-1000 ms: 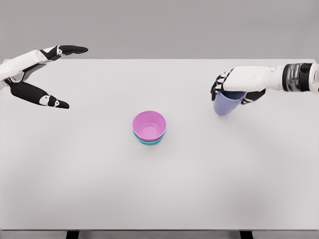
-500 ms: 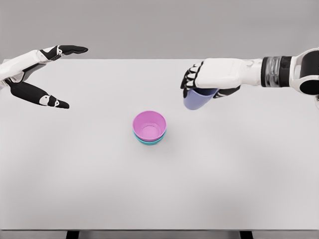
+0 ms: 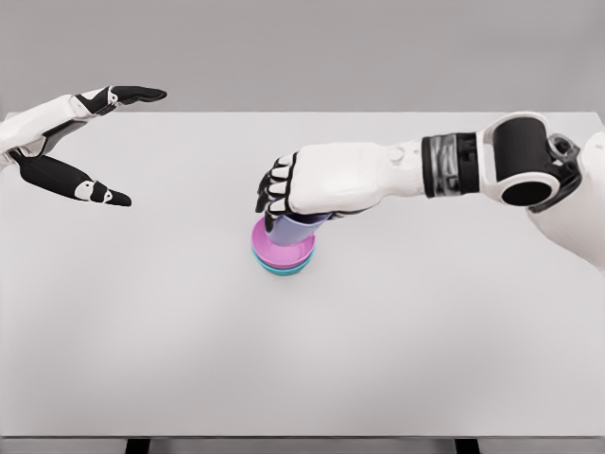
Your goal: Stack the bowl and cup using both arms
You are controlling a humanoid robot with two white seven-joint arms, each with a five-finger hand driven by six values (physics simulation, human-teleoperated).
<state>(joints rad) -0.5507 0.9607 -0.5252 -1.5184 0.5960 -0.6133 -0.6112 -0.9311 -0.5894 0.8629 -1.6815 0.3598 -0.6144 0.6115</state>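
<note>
A lavender plastic cup (image 3: 295, 230) sits under my right hand (image 3: 317, 186), its upper part hidden by my palm and only its lower wall showing. My fingers (image 3: 274, 194) are curled down over its rim, black-tipped knuckles toward the camera, gripping it from above. The cup's base reaches into a pink plastic bowl (image 3: 281, 251); whether it touches the bowl's floor I cannot tell. The pink bowl is nested in a teal plastic bowl (image 3: 284, 269), of which only a thin lower edge peeks out. This stack stands near the middle of a plain white table (image 3: 302, 359).

My right arm stretches in from the right of the bowls, white forearm with a dark banded wrist and a large black elbow joint. My left hand (image 3: 71, 151) hovers well to the left of the bowls, above the table's far left edge, fingers spread wide and straight, holding nothing.
</note>
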